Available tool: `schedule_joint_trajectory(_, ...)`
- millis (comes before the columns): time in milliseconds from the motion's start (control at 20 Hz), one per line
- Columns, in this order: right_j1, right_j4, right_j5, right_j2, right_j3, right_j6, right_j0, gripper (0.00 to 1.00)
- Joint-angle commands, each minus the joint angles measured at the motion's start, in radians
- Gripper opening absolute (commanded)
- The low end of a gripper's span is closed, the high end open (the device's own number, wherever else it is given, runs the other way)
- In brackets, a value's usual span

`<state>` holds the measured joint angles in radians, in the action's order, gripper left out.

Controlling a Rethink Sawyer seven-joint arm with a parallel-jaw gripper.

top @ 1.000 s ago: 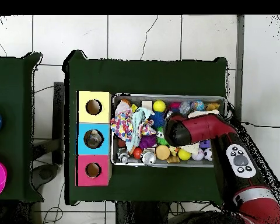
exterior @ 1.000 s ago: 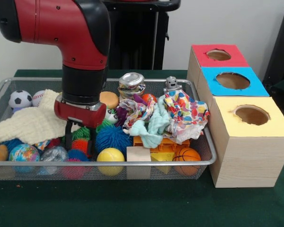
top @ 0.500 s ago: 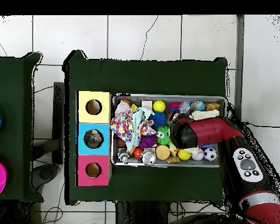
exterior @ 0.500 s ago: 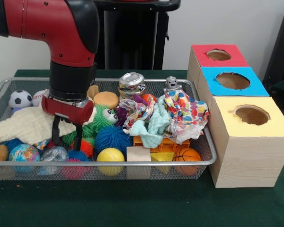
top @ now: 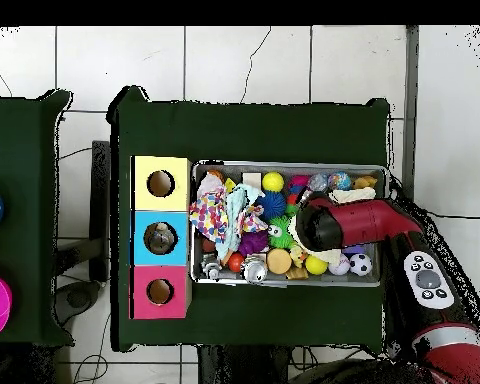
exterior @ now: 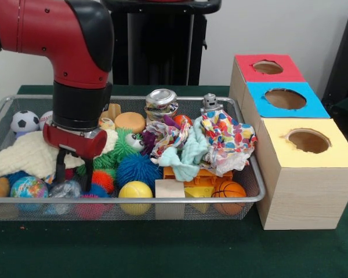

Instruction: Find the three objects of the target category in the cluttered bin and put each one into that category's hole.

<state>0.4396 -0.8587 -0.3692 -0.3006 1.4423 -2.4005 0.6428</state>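
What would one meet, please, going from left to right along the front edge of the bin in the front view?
Globe-patterned ball → clear crinkled ball beneath the hand → yellow ball → wooden block → small basketball → yellow-topped box, outside the bin.

Wire bin (exterior: 252,174) packed edge to edge, little bare floor visible. Gripper (exterior: 73,172) down among the balls at the bin's 8 o'clock, prongs spread, cream cloth (exterior: 29,153) just beside at 9, orange spiky ball (exterior: 102,180) touching at 3. Tall obstacles: dented can (exterior: 161,103) and robot figure (exterior: 209,103) at 1 to 2. Patterned cloth heap (exterior: 226,139) crowds the box side. Holes in the red (exterior: 268,67), blue (exterior: 285,98) and yellow (exterior: 308,141) box tops open from above
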Motion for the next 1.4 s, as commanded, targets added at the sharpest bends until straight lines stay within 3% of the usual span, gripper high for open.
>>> schedule_joint_trajectory(50, -0.069, -0.044, 0.043, -0.037, -0.068, 0.117, 0.028, 1.00)
schedule_joint_trajectory(550, -0.062, -0.055, 0.059, -0.015, -0.054, 0.108, 0.024, 1.00)
schedule_joint_trajectory(950, -0.064, 0.039, -0.003, -0.104, 0.000, 0.126, 0.055, 1.00)
schedule_joint_trajectory(1400, -0.076, 0.039, -0.007, -0.107, 0.010, 0.127, 0.041, 1.00)
